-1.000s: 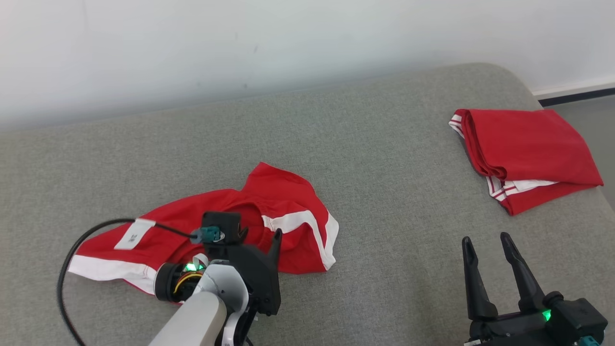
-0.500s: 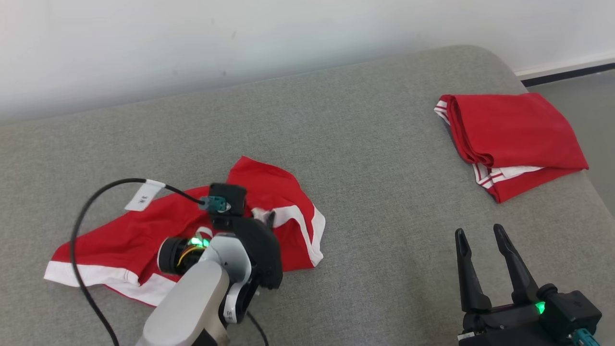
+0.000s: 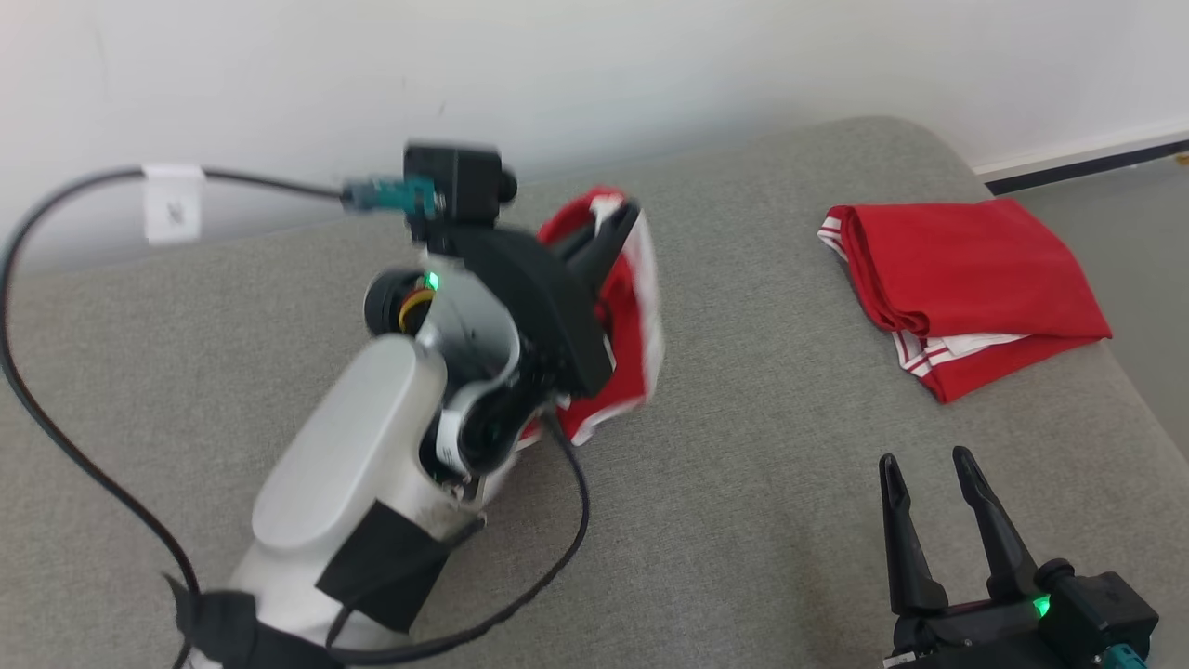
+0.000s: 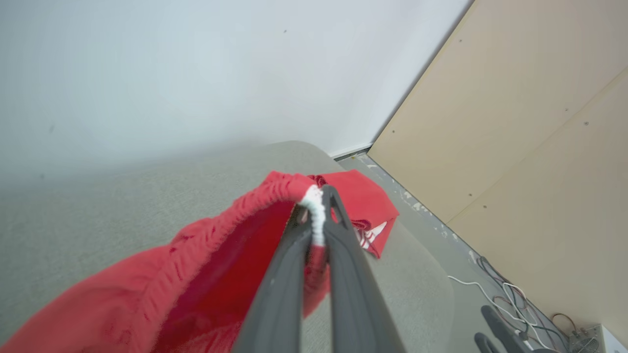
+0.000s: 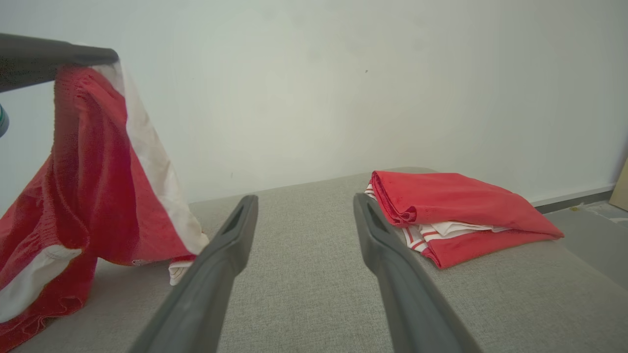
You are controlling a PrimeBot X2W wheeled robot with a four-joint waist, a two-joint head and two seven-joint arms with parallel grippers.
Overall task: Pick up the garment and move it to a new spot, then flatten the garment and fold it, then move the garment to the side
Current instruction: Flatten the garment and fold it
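Since the garment (image 5: 88, 171) hangs soft & limp, your left gripper (image 4: 316, 198) is clamped on prob. its waistband; right gripper (image 5: 305, 198) apart.

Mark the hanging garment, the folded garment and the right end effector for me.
hanging garment (image 5: 83, 196), right wrist view, red cloth mid-drape.
folded garment (image 3: 966, 269), head view, top red layer.
right end effector (image 3: 924, 457), head view, gap between fingertips.

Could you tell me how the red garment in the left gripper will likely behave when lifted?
Probably floppy: the red garment drapes in folds below the left gripper. Likely light: one pinched edge carries it. Its hem may drag on the grey cushion.
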